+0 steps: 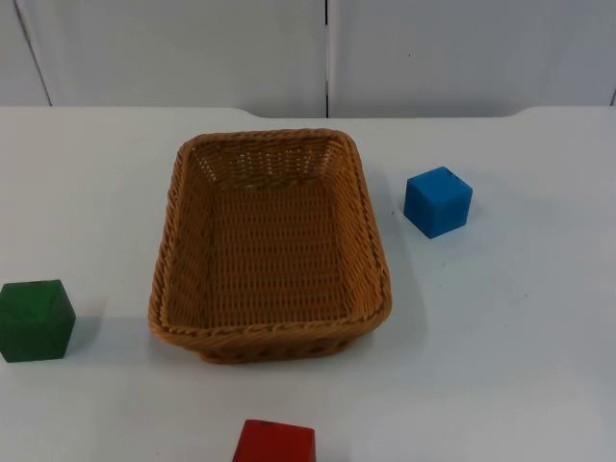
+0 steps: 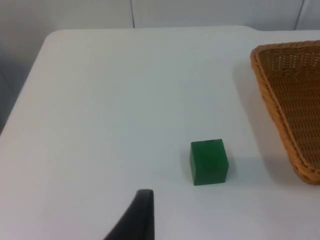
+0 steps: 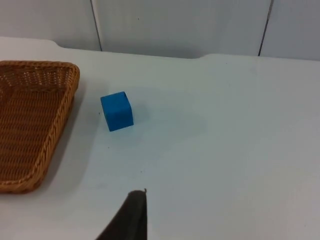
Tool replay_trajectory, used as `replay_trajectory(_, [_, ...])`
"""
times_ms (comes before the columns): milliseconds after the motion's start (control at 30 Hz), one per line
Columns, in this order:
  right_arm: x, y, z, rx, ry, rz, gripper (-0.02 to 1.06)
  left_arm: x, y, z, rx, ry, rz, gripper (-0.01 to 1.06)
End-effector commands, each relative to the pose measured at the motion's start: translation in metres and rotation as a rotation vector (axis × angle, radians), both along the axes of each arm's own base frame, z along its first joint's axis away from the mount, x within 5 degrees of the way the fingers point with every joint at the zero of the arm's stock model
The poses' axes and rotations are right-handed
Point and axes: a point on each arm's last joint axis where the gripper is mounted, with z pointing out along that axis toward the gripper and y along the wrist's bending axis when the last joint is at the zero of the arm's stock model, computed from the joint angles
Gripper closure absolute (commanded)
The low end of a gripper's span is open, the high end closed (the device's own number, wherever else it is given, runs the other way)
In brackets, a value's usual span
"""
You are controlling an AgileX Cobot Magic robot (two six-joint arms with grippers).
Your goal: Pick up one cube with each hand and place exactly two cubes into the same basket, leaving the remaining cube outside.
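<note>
Red cube [image 1: 274, 442] sits nearest the camera, at the desk's front edge, partly cut off in the top view, just in front of the wicker basket [image 1: 166, 260]. Basket is mid-desk [image 1: 520, 356], nothing in it. Green cube [image 1: 36, 320] lies to the basket's left, near but apart; blue cube [image 1: 438, 201] to its right, nearer the back, also apart. All three rest flat on the desk.

Left gripper [image 2: 135, 217]: one black fingertip shows in the left wrist view, above the desk short of the green cube [image 2: 209, 162], not touching. Spread or pressed together — cannot tell. Right gripper [image 3: 130, 215]: same, one fingertip, well short of the blue cube [image 3: 117, 111]; its state cannot be told either.

Handling, as a guess: the cubes look rigid, light, prob. painted wood or foam w/ smooth faces, so slightly slippery. Best hold is across two opposite flat side faces, about mid-height, fingers square to them. Basket looks stiff but light; a knock on the rim may shift it.

No cube picked yet; left takes green, right takes blue seems natural.
</note>
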Motion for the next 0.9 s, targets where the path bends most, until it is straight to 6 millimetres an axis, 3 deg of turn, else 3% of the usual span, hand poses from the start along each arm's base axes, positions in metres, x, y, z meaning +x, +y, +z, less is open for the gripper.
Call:
replay_trajectory(0, [0.003,0.001,0.006,0.001,-0.012,-0.001,-0.01,0.004,-0.002,0.004,-0.026,-0.006,-0.005,0.00])
replay_trajectory(367, [0.032,0.004,0.007,-0.014,0.027,0.002,-0.01,0.045,-0.006,0.011,-0.079,0.097,-0.023,0.00])
replay_trajectory(867, [0.080,0.011,0.020,-0.042,0.140,0.009,-0.01,0.085,-0.006,0.002,-0.073,0.241,-0.028,0.00])
